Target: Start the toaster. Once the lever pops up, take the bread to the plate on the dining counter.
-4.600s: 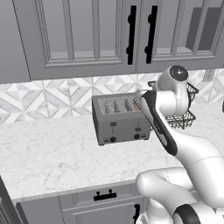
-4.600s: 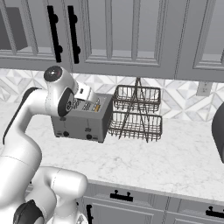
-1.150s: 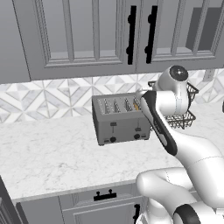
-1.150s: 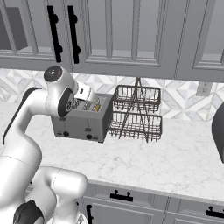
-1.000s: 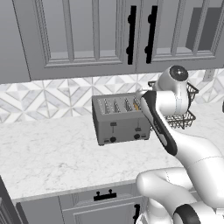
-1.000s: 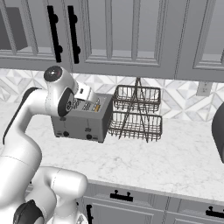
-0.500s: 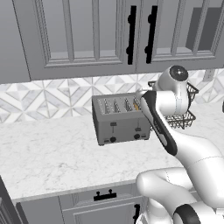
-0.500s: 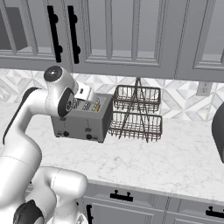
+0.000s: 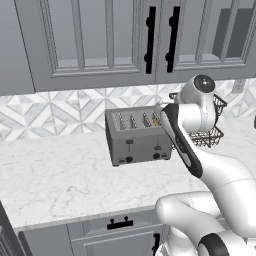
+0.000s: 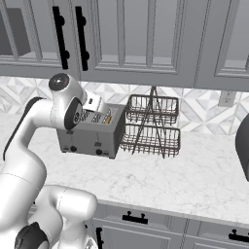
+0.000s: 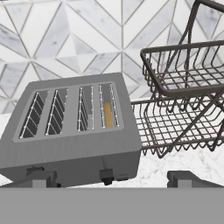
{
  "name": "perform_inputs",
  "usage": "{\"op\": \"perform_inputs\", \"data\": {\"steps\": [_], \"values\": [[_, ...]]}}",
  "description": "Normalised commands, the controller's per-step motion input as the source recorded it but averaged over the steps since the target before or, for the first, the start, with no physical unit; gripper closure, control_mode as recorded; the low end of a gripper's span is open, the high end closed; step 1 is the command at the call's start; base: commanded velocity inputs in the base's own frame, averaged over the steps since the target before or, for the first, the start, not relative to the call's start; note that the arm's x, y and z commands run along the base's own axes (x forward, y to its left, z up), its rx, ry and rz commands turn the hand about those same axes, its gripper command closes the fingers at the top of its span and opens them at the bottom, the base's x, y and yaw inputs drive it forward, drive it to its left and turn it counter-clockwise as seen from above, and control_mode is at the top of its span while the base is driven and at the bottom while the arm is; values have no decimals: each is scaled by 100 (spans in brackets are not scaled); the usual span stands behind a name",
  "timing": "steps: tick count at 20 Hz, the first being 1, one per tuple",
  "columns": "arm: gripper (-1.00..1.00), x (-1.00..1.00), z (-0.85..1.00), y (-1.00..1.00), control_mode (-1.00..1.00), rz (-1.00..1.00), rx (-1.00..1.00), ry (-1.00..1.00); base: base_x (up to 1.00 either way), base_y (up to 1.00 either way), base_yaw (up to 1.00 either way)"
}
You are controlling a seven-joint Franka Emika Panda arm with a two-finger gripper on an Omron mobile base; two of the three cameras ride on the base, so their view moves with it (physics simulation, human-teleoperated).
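The grey four-slot toaster (image 9: 136, 136) (image 10: 89, 133) (image 11: 70, 131) stands on a marbled worktop against the tiled wall. A thin tan edge of the bread (image 11: 107, 114) (image 9: 156, 120) shows low inside the rightmost slot. A dark lever (image 11: 105, 175) sits low on the toaster's front below that slot. My gripper (image 11: 114, 179) hovers just above and in front of the toaster, open, its fingertips (image 11: 42, 179) wide apart with nothing between them. The white hand (image 10: 96, 104) hangs over the toaster's top. The plate and the dining counter are out of view.
A two-tier dark wire rack (image 10: 151, 127) (image 9: 211, 131) (image 11: 183, 92) stands close to the toaster's right side. Grey wall cabinets with black handles (image 9: 150, 37) hang overhead. A dark rounded object (image 10: 243, 146) sits at the far right of the worktop.
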Motion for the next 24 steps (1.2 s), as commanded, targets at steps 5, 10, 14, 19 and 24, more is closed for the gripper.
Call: {"op": "perform_inputs", "data": {"steps": [5, 10, 14, 19, 24], "values": [[-100, 0, 0, 0, -100, 0, 0, 0, 0, 0, 0], [-100, 0, 0, 0, -100, 0, 0, 0, 0, 0, 0], [-100, 0, 0, 0, -100, 0, 0, 0, 0, 0, 0], [-100, 0, 0, 0, -100, 0, 0, 0, 0, 0, 0], [-100, 0, 0, 0, -100, 0, 0, 0, 0, 0, 0]]}}
